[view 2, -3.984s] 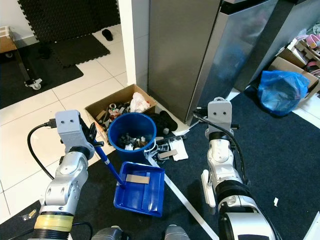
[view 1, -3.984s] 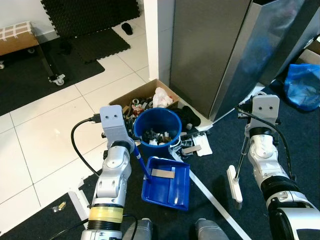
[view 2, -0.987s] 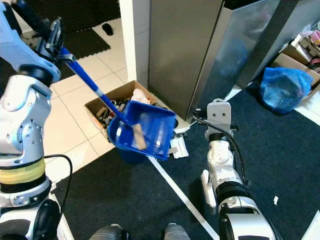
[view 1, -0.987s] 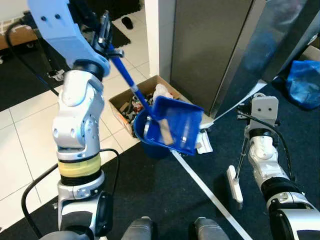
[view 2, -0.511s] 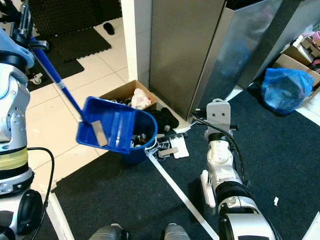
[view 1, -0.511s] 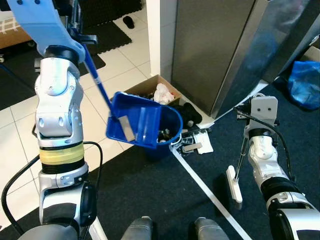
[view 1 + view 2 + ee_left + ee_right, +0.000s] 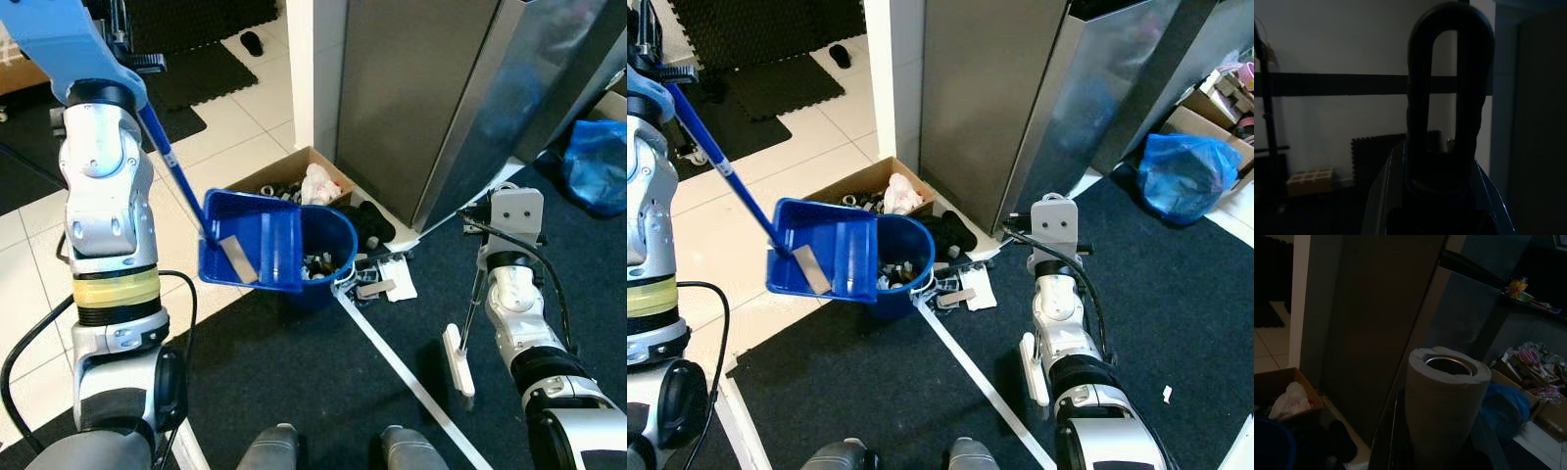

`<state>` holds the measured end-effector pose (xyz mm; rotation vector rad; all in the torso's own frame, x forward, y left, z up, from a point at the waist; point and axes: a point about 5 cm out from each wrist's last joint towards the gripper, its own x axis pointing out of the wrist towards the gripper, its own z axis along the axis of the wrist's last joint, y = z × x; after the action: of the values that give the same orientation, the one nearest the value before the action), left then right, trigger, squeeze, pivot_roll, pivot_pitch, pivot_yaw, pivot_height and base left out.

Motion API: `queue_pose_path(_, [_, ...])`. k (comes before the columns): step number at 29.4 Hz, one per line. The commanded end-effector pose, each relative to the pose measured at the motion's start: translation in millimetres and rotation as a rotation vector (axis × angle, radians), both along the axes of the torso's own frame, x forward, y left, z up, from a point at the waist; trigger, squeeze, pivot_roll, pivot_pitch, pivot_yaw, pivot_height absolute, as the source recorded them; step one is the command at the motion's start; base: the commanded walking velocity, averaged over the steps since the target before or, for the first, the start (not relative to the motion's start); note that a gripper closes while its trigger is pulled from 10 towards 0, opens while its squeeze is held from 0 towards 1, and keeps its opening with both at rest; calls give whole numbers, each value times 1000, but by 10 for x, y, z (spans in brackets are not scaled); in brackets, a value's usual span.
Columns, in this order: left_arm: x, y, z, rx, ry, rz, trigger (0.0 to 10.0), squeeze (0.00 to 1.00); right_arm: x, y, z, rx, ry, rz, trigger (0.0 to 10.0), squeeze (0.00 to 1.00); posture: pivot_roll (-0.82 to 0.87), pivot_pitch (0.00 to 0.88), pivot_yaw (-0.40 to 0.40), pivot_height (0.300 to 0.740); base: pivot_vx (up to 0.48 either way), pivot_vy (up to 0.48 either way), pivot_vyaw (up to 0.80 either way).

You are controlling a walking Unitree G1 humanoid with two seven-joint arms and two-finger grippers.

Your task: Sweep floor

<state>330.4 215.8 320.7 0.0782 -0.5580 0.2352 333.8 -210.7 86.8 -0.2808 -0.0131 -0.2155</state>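
My left gripper (image 7: 132, 61) is raised at the upper left and shut on the long blue handle (image 7: 172, 168) of a blue dustpan (image 7: 260, 253). The pan is tipped against the rim of a blue bucket (image 7: 326, 287) that holds debris. A pale strip (image 7: 236, 258) still lies inside the pan. The left wrist view shows the handle's dark looped end (image 7: 1449, 83). My right gripper (image 7: 480, 223) is shut on a thin broom handle (image 7: 472, 304) standing upright; its white head (image 7: 458, 360) rests on the dark carpet. In the right wrist view, the handle's grey padded top (image 7: 1447, 391) is close up.
A cardboard box of junk (image 7: 294, 186) sits behind the bucket, against a white pillar (image 7: 312, 69) and tall grey cabinets (image 7: 421, 98). Paper scraps (image 7: 387, 286) lie beside the bucket. A white tape line (image 7: 402, 367) crosses the carpet. A blue bag (image 7: 598, 166) is far right.
My left arm has swung left with the dustpan, which was lifted from the floor in front of the bucket to its left rim and tipped. The right arm and broom have not moved.
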Motion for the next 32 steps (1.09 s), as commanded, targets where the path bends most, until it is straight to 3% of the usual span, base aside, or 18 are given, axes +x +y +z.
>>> queue_pose_path(1, [-39, -45, 144, -6, -84, -16, 10000, 0, 28, 12, 54, -10, -27, 9, 10000, 0, 46, 31, -39, 740, 0, 0, 0])
queue_pose_path(6, [-29, -62, 143, -1, -84, -19, 10000, 0, 26, 13, 51, -9, -26, 7, 10000, 0, 45, 31, -35, 740, 141, 0, 0])
queue_pose_path(26, [8, -88, 136, 1, -86, -33, 10000, 0, 25, 8, 50, -10, -27, 3, 10000, 0, 42, 27, -32, 740, 444, 0, 0])
queue_pose_path(32, [15, -95, 130, 2, -84, -38, 10000, 0, 25, 6, 49, -10, -27, 2, 10000, 0, 40, 24, -30, 740, 0, 0, 0])
